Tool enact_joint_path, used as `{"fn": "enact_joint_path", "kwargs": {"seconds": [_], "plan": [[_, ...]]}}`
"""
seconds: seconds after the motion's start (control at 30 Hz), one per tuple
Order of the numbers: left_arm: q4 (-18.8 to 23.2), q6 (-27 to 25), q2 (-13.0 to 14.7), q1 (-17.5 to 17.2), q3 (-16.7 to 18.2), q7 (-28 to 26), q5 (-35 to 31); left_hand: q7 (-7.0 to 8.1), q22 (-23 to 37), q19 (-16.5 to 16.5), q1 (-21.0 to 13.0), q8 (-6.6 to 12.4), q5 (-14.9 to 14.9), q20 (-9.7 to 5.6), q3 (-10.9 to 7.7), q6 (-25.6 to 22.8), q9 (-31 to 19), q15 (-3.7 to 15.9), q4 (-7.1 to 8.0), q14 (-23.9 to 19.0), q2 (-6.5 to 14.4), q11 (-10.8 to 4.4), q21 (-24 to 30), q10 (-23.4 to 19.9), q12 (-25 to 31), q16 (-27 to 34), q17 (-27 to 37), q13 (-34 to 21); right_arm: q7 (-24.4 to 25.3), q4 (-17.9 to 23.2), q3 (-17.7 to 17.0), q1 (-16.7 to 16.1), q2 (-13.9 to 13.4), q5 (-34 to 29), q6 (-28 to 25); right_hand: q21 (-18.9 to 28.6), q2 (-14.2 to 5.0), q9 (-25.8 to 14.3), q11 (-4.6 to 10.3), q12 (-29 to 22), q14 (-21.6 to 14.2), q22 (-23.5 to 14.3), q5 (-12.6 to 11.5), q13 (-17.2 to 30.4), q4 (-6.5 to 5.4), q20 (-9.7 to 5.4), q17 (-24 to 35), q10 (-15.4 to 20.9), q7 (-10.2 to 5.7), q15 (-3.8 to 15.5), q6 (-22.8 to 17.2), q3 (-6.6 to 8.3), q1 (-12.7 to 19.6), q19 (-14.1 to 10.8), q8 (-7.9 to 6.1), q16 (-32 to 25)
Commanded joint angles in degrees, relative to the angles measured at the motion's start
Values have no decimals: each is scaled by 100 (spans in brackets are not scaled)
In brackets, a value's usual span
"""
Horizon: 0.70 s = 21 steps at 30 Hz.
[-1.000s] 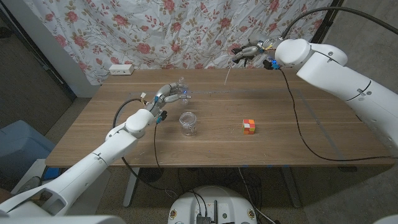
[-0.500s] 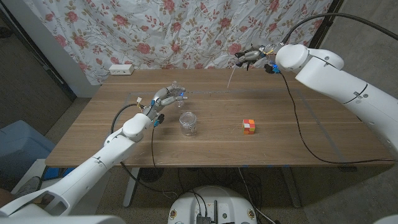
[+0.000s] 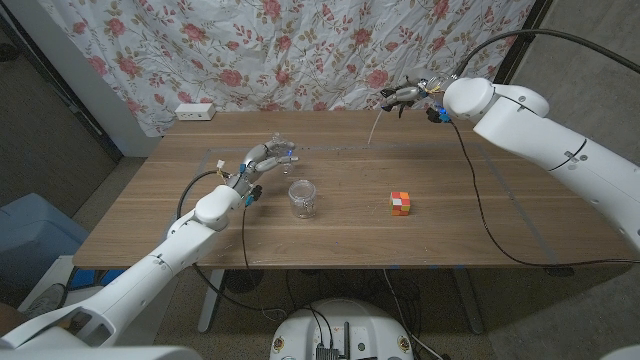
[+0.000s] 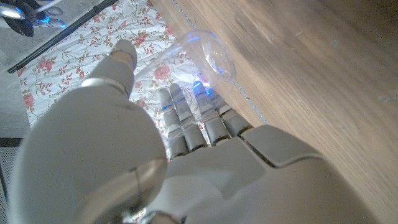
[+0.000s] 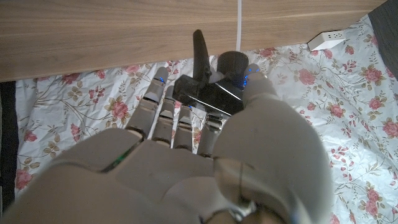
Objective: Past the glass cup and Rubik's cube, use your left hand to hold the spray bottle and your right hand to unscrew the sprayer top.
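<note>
My left hand (image 3: 258,162) grips the clear spray bottle body (image 3: 279,149) at the table's left middle, just behind the glass cup (image 3: 302,198). In the left wrist view the fingers (image 4: 193,118) wrap the transparent bottle (image 4: 210,55). My right hand (image 3: 412,94) is raised over the table's back edge and holds the black sprayer top (image 3: 392,95), off the bottle, with its thin dip tube (image 3: 372,126) hanging down. In the right wrist view the black sprayer top (image 5: 210,87) sits in my fingers. The Rubik's cube (image 3: 401,203) lies right of the cup.
A white power strip (image 3: 195,111) lies at the table's back left corner. A floral curtain (image 3: 300,50) hangs behind the wooden table (image 3: 480,170). Black cables (image 3: 478,200) run across the right side of the tabletop.
My left hand has drawn the bottle a little to the left and nearer. My right hand has shifted slightly right and lower with the sprayer top.
</note>
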State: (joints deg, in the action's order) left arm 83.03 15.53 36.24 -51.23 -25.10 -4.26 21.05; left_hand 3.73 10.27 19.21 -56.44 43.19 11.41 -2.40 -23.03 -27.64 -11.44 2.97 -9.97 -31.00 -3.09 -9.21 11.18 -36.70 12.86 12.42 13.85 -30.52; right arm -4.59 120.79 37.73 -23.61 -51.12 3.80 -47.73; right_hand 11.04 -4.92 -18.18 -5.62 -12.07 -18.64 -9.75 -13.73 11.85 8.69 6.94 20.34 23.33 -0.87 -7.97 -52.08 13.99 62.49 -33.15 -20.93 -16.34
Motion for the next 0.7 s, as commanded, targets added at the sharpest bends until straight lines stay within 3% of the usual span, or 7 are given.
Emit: {"fn": "enact_joint_path", "kwargs": {"seconds": [0.03,0.7], "plan": [[25,-95,78,-146,75,-159,39,40,18,-61,918,-49,-3,-117,-55,-87,-5,786,52,-7,848,-6,-27,62,-39,-31,2,19,-20,-227,49,21,77,-22,111,8,6,-27,36,-5,-12,-12,-43,34,4,-41,32,24,-176,36,-192,-20,-34,3,-24,-8],[-149,-238,133,-136,-1,-62,61,74,12,-126,947,-194,-11,-7,-15,-33,20,800,26,69,812,6,-13,146,-67,-40,-36,114,27,-603,70,-9,250,11,240,22,0,-19,50,-11,-42,-15,-44,39,13,-60,42,46,-190,71,-211,-33,-47,-12,-19,-24]]}}
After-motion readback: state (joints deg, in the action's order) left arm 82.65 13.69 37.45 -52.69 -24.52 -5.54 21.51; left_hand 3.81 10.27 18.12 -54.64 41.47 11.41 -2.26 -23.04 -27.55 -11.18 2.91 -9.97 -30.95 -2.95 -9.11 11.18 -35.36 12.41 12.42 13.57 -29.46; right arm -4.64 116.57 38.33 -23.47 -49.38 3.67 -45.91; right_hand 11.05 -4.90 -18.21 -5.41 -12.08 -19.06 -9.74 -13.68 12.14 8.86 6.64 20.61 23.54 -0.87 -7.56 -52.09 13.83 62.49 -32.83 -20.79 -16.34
